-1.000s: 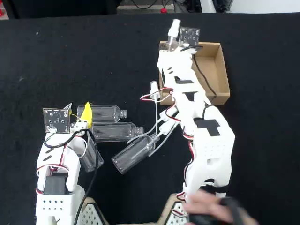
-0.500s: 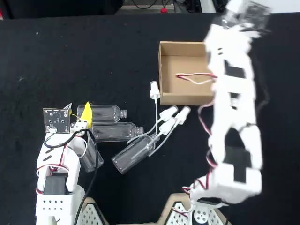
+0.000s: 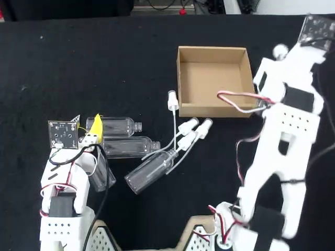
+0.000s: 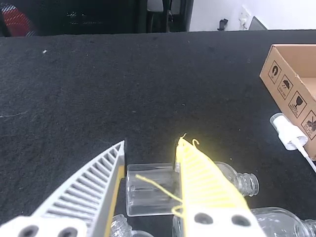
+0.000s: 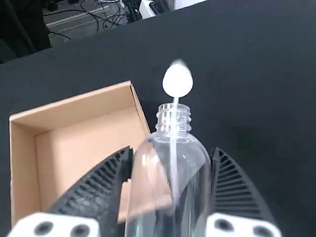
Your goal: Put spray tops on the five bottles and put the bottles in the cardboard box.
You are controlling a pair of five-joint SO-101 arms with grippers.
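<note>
One clear plastic bottle (image 5: 168, 168), its white spray top (image 5: 177, 81) perched unseated, is pinched in the right hand (image 5: 172, 149) near the brown cardboard box (image 5: 69, 106); it still needs seating, left hand (image 4: 152, 144) spread.

Cardboard box (image 4: 290, 69), outer side wall: a row of four small dark pictograms (image 4: 286, 88), each in its own square frame, printed along the wall facing the left wrist view.
Third pictogram in the row: looks like a stemmed glass (image 4: 298, 104).
First and second pictograms: dark shapes inside their frames, too small to make out.
Fourth pictogram: cut off at the picture's edge, with crossing lines; its meaning cannot be told.
Letters, words and numbers: none can be read.
</note>
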